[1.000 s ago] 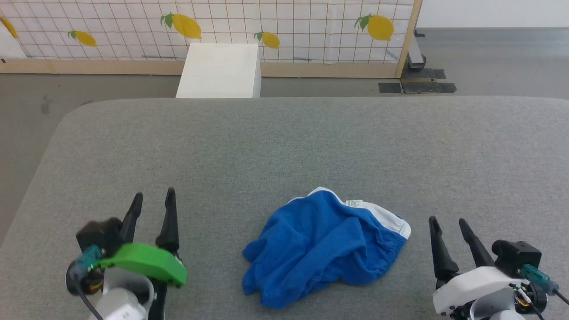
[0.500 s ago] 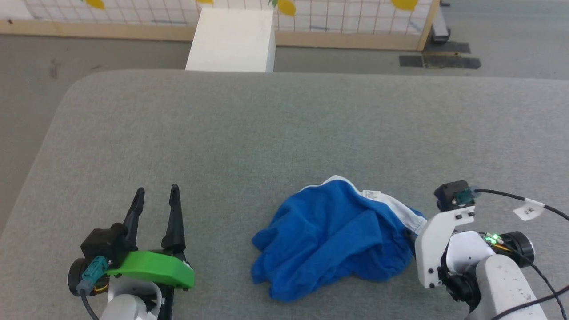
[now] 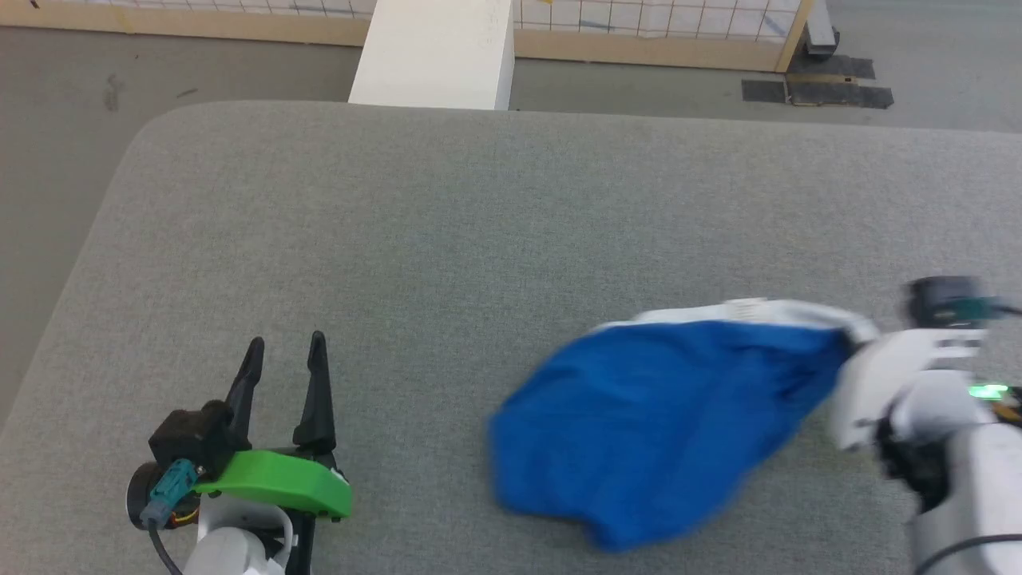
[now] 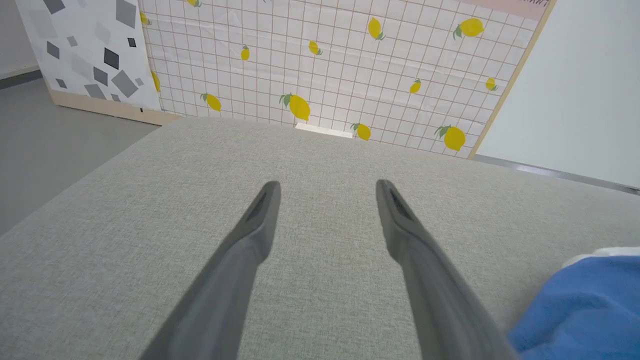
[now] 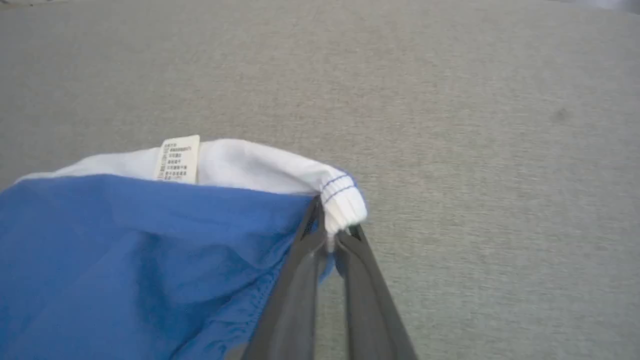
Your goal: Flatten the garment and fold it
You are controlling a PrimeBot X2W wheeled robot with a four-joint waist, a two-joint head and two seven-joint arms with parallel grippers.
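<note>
The garment (image 3: 663, 415), bright blue shorts with a white stripe and a small white label, hangs stretched and blurred over the grey table at the lower right of the head view. My right gripper (image 5: 332, 235) is shut on the white elastic corner of the garment (image 5: 150, 260); its fingertips are hidden behind the cloth in the head view, where the pale right wrist (image 3: 902, 383) shows. My left gripper (image 3: 286, 355) rests open at the lower left, well apart from the cloth, with nothing between its fingers (image 4: 260, 220). A blue edge of the garment (image 4: 585, 305) shows at the lower right of the left wrist view.
The grey padded table (image 3: 447, 239) stretches wide beyond and left of the shorts. A white box (image 3: 435, 52) stands on the floor behind the table's far edge, in front of a lemon-print screen (image 4: 325, 65). The table's rounded left corner (image 3: 144, 136) drops to grey floor.
My right gripper swung onto the garment's right corner, shut on it, and pulled it up and to the right, stretching the crumpled cloth. The head camera tilted down. The left gripper stayed put.
</note>
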